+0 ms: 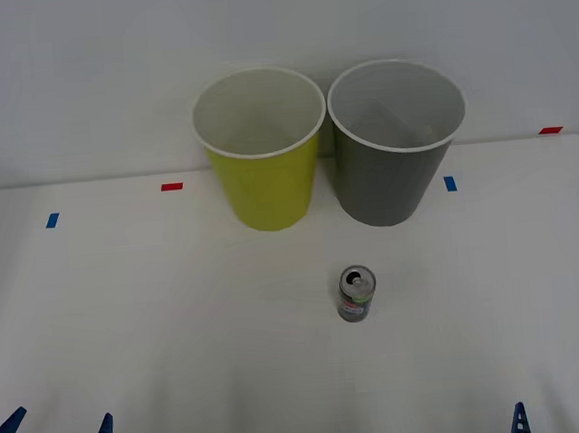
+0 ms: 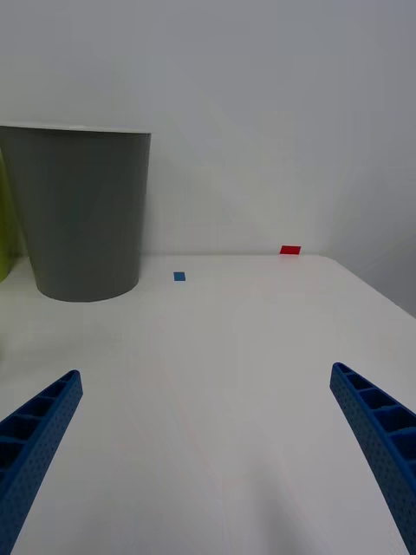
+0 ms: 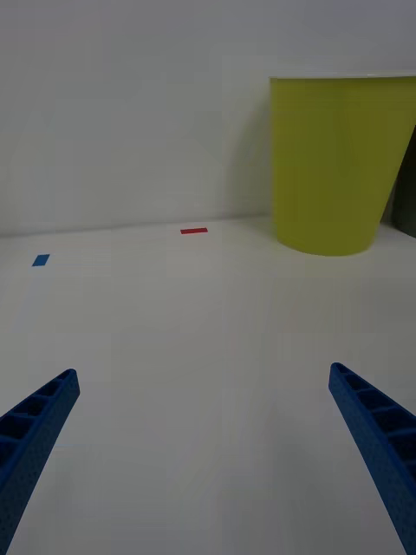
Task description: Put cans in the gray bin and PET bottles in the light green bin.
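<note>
Table (image 1: 127, 320) is seen bearing the light green bin (image 1: 262, 158) and gray bin (image 1: 394, 148) side by side at its far edge. The can (image 1: 357, 293) stands upright nearer, before the gray bin. Left gripper (image 3: 204, 451) and right gripper (image 2: 204, 451) are held spread wide, low over the near edge.

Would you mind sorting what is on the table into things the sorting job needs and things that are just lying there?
Part of the job:
- can, upright, in front of the bins
- gray bin
- light green bin
- left pincer and right pincer, both open, low over the near table

Just lying about:
- red tape marks
- blue tape marks
</note>
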{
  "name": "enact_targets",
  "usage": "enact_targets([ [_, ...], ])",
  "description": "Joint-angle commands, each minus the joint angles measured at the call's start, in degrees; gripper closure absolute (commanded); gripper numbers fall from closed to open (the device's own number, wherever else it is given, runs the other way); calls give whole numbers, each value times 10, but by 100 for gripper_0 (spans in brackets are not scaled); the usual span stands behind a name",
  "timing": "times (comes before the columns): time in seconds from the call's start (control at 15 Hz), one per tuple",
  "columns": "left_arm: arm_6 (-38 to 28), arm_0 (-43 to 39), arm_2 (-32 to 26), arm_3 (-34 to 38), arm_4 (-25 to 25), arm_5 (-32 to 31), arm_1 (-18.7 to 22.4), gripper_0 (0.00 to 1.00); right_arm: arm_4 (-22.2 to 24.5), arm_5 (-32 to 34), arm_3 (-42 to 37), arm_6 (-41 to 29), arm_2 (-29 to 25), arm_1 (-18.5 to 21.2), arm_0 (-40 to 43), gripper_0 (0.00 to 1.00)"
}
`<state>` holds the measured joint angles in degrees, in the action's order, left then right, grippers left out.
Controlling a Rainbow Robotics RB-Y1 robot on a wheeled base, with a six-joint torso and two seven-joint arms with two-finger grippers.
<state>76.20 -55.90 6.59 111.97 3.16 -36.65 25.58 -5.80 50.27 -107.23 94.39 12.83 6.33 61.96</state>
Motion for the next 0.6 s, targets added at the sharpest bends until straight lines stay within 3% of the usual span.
enact_targets([
  [0.07,0,0,0,0,0,0,0,0,0,0,0,0,0,0,0,0],
  [0.6,0,0,0,0,0,0,0,0,0,0,0,0,0,0,0,0],
])
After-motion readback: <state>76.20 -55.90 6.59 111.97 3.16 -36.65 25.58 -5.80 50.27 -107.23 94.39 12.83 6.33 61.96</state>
